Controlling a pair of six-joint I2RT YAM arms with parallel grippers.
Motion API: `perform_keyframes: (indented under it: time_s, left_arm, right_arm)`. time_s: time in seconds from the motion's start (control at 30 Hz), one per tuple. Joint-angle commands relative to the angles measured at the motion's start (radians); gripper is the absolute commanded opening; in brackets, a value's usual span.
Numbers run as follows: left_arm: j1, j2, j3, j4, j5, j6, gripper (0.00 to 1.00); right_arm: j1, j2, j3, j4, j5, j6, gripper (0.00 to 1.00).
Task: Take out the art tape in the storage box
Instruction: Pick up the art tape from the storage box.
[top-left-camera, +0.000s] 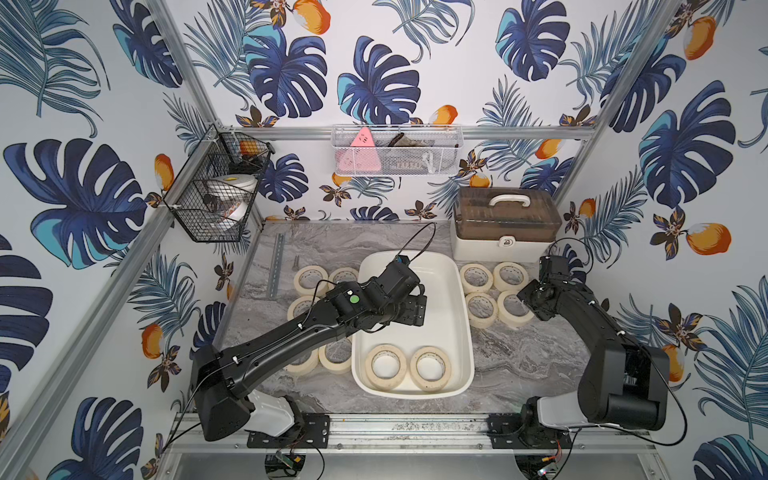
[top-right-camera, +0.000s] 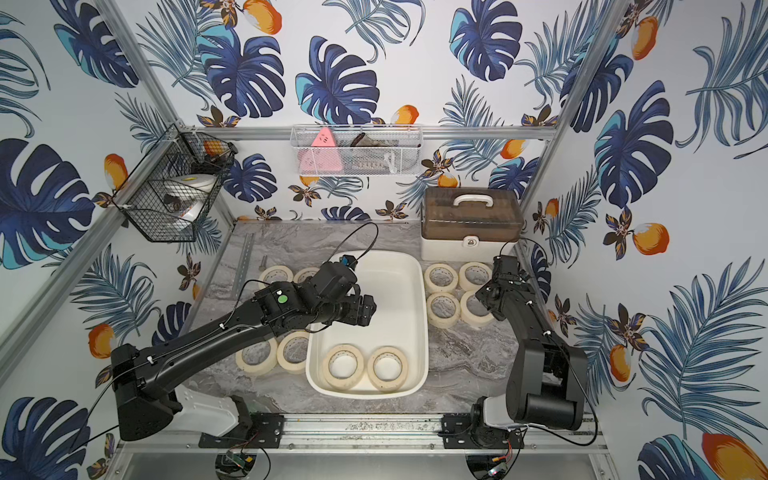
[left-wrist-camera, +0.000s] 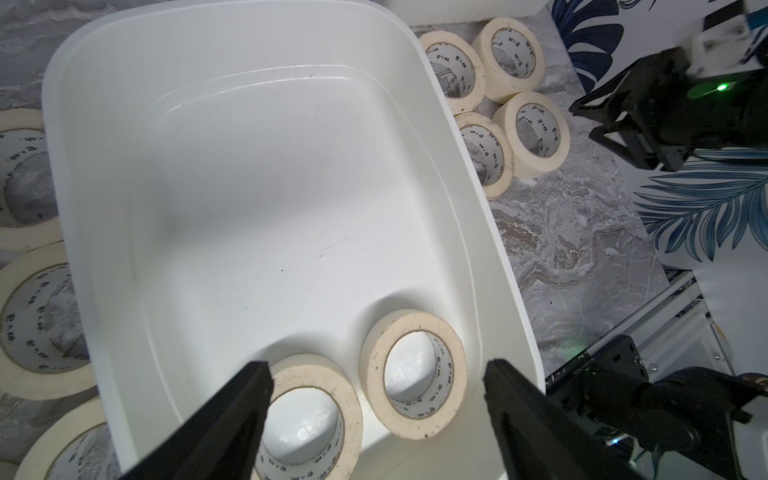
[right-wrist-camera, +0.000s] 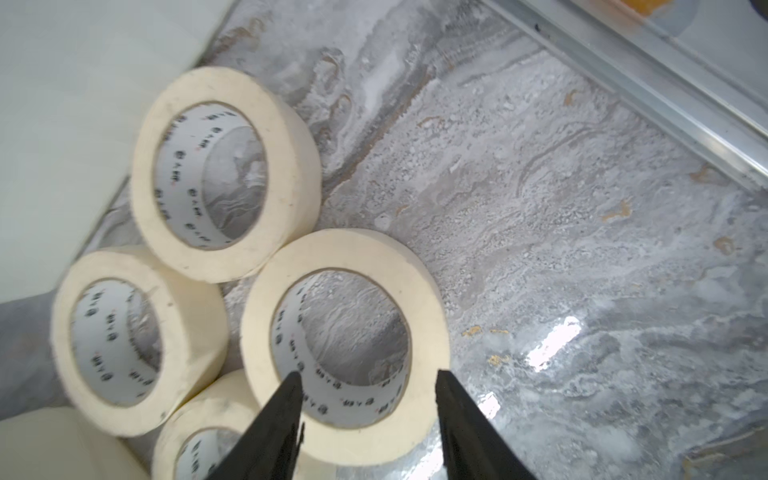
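Observation:
The storage box (top-left-camera: 442, 297) is a cream-white tub in the middle of the marble table. Two art tape rolls (top-left-camera: 370, 368) (top-left-camera: 446, 370) lie flat at its near end, also visible in the left wrist view (left-wrist-camera: 320, 376) (left-wrist-camera: 372, 370). My left gripper (top-left-camera: 409, 311) (left-wrist-camera: 376, 370) hovers open high over the middle of the box, with nothing in it. My right gripper (top-left-camera: 530, 301) (right-wrist-camera: 368, 375) is open at the table's right side. Its jaws are raised clear of the rolls lying flat on the table.
Several rolls lie on the table to the right of the box (top-left-camera: 482, 322) and several to its left (top-left-camera: 299, 281). A brown-lidded case (top-left-camera: 505, 224) stands at the back right. A black wire basket (top-left-camera: 216, 199) and a white mesh basket (top-left-camera: 395, 151) hang on the walls.

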Motion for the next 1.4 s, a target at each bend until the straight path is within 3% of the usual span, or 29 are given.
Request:
perform_keyframes:
  time_s: [0.0,0.2,0.5,1.0,1.37]
  left_arm:
    - [0.003,0.035,0.001,-0.06,-0.008,0.049,0.87]
    - [0.003,0.017,-0.106,-0.009,0.009,0.108,0.88]
    - [0.003,0.116,-0.16,-0.102,0.019,0.203,0.86]
    - [0.002,0.136,-0.318,-0.047,0.095,0.253,0.73]
    - [-0.005,0.163,-0.345,-0.003,-0.057,0.264,0.67]
  right_arm:
    - [0.002,-0.044,0.032,-0.084,-0.068,-0.041,0.57]
    - [0.002,-0.127,0.073,-0.142,-0.193,-0.039,0.63]
    - [0.009,-0.242,0.095,-0.176,-0.388,-0.1,0.65]
    - [0.061,-0.3,0.15,-0.287,-0.401,-0.112,0.68]
    - [0.078,-0.293,0.153,-0.299,-0.382,-0.11,0.69]
